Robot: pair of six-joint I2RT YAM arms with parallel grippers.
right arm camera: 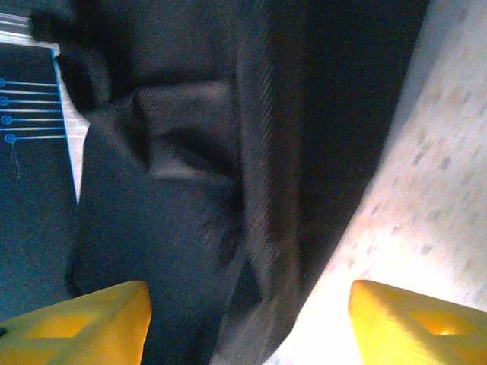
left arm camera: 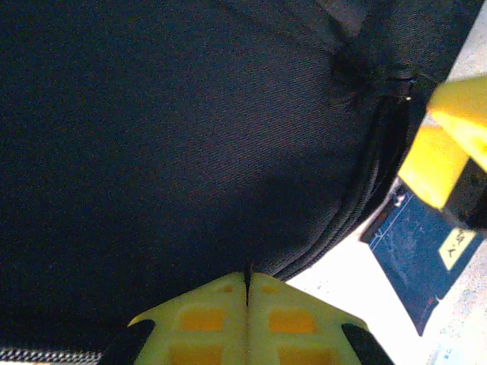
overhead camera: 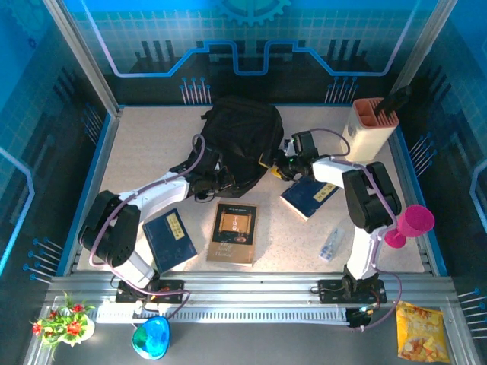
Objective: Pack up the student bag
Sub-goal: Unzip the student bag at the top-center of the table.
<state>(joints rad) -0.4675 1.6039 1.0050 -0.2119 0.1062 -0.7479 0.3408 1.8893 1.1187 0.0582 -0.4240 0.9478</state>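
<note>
The student bag (overhead camera: pixel 242 137), a big black backpack, lies at the back middle of the table. My left gripper (overhead camera: pixel 215 181) is at its near left edge. In the left wrist view this left gripper (left arm camera: pixel 247 275) is shut, its tips pressed against the black fabric (left arm camera: pixel 167 152) just above the zipper seam. My right gripper (overhead camera: pixel 279 164) is at the bag's right edge. In the right wrist view the right gripper (right arm camera: pixel 247 327) stands open, and the bag's folded black edge (right arm camera: pixel 259 190) and some bare table lie between its yellow fingers (right arm camera: pixel 84 323).
A blue book (overhead camera: pixel 169 239) and a brown book (overhead camera: pixel 234 232) lie near the front. Another blue book (overhead camera: pixel 308 196) lies under the right arm. A pen holder (overhead camera: pixel 370 125) stands back right, a pink cup (overhead camera: pixel 412 223) at the right edge, and a small packet (overhead camera: pixel 332 243) beside it.
</note>
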